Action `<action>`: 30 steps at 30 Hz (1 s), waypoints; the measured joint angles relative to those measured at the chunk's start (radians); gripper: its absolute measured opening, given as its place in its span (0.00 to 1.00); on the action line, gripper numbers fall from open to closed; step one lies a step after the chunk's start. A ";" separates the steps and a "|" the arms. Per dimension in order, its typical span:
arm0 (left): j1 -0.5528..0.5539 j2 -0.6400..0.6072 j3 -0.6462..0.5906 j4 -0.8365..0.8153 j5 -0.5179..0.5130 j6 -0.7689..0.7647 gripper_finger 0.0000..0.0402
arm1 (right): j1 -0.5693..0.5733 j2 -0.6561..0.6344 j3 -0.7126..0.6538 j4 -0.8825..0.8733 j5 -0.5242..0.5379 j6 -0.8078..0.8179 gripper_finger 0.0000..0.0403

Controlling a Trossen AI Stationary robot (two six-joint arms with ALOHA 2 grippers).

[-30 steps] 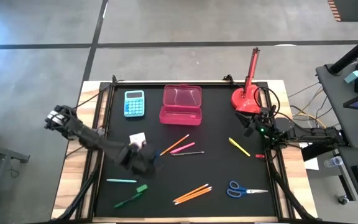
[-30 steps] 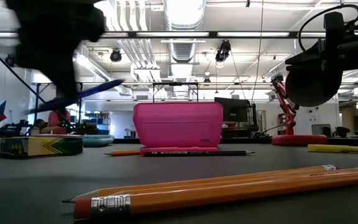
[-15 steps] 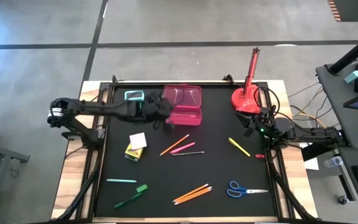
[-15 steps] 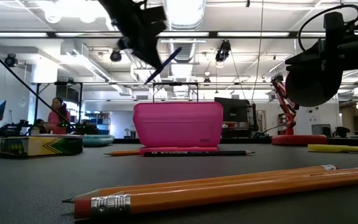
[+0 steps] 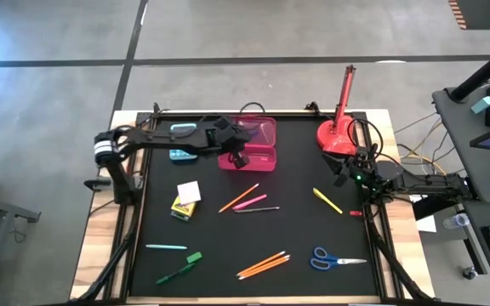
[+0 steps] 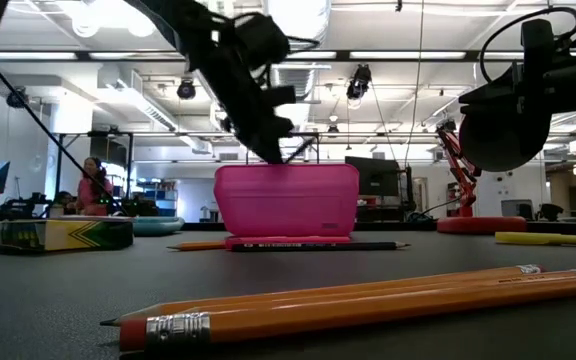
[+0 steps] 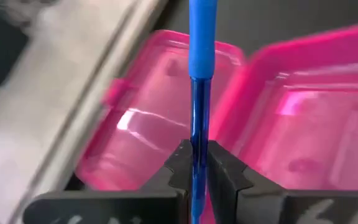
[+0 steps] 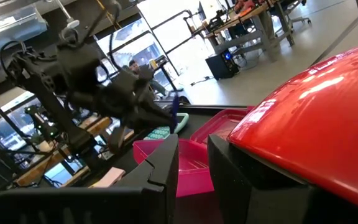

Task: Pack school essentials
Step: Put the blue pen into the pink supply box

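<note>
Over the open pink pencil case (image 5: 247, 144) at the table's far side, the left gripper (image 5: 236, 155) hangs with its fingers pinched on a blue pen (image 7: 199, 81). In the left wrist view the pen runs straight out from between the closed fingers, its long axis running up the frame and off its edge, with the tray and the raised lid lying behind it on either side. In the low view the pen (image 6: 301, 151) slants down toward the case's upper edge (image 6: 286, 167); whether the tip already sits inside the tray or just above the rim cannot be settled from these views, though it appears close. The receptacle therefore lies directly below the held pen.

The right gripper (image 5: 353, 179) waits at the table's right edge beside the red lamp base (image 5: 336, 136), well apart from the case, its fingers slightly parted on nothing visible. The left arm is clearly the nearer.

Remaining stationery, including the scissors (image 5: 334, 257) and orange pencils (image 5: 262, 264), lies loose on the mat.
</note>
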 joint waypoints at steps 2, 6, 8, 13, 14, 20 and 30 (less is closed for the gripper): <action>-0.001 0.023 0.000 0.002 0.020 0.000 0.02 | 0.000 0.000 0.000 0.001 0.001 0.000 0.20; 0.000 0.052 0.000 0.001 0.052 0.000 0.02 | 0.000 0.000 0.000 0.013 0.002 -0.001 0.20; 0.000 0.059 0.000 0.002 0.067 0.000 0.02 | 0.000 0.000 -0.001 0.040 0.006 -0.009 0.20; -0.003 0.056 0.000 0.001 0.108 -0.002 0.02 | 0.000 0.000 -0.001 0.044 0.005 -0.008 0.20; -0.004 0.053 0.000 -0.004 0.121 -0.002 0.02 | 0.000 0.000 -0.001 0.045 0.005 -0.008 0.20; -0.004 0.050 0.000 -0.012 0.203 -0.003 0.02 | 0.000 0.004 -0.001 0.046 0.002 -0.005 0.20; -0.006 0.050 0.000 -0.011 0.224 -0.036 0.17 | 0.000 0.004 -0.001 0.050 0.002 0.011 0.20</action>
